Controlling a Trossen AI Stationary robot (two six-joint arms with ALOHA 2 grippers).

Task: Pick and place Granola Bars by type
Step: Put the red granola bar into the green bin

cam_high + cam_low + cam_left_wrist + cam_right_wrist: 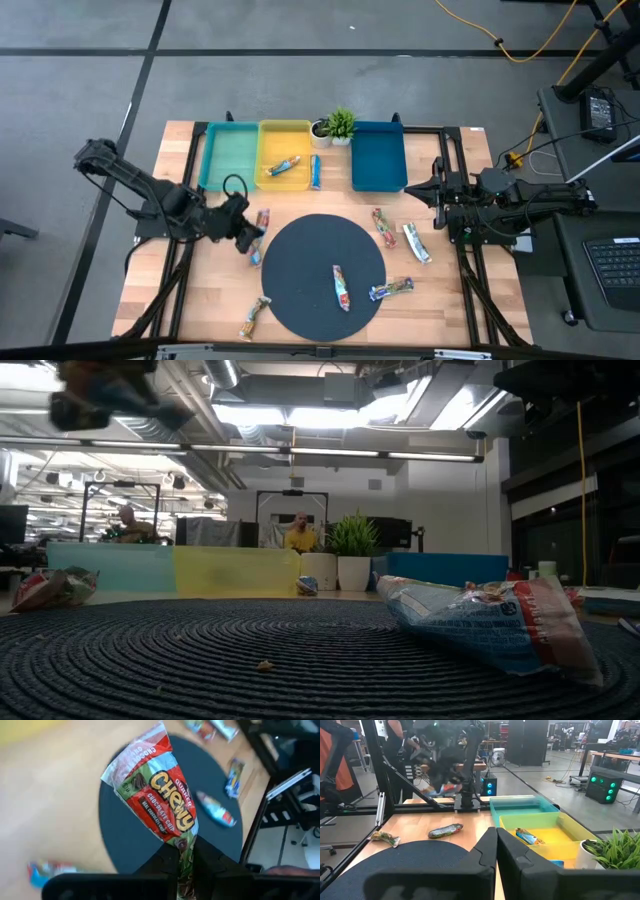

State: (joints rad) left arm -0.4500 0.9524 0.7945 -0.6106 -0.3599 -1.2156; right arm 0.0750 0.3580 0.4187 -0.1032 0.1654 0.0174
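My left gripper (250, 234) hangs above the wood just left of the round dark mat (325, 262), shut on a red Chewy granola bar (160, 795). A blue bar (255, 257) lies on the table under it. More bars lie on the mat (342, 287), at its right edge (390, 290), right of it (381, 225) (415, 242), and near the front edge (253, 318). One bar lies in the yellow tray (283, 166), and a blue one (315, 172) beside that tray. My right gripper (432, 190) waits shut at the table's right side. My left gripper pinches the red bar by one end of its wrapper (183, 854) between its two fingers. The fingers slant in from the table's left and from above. The bar sticks out ahead of them, lifted clear of the table.
Three trays stand in a row along the far edge: green (228, 155), yellow (270, 140), blue (378, 155). A small potted plant (340, 125) stands between yellow and blue. Dark frame rails run along the table's left and right sides.
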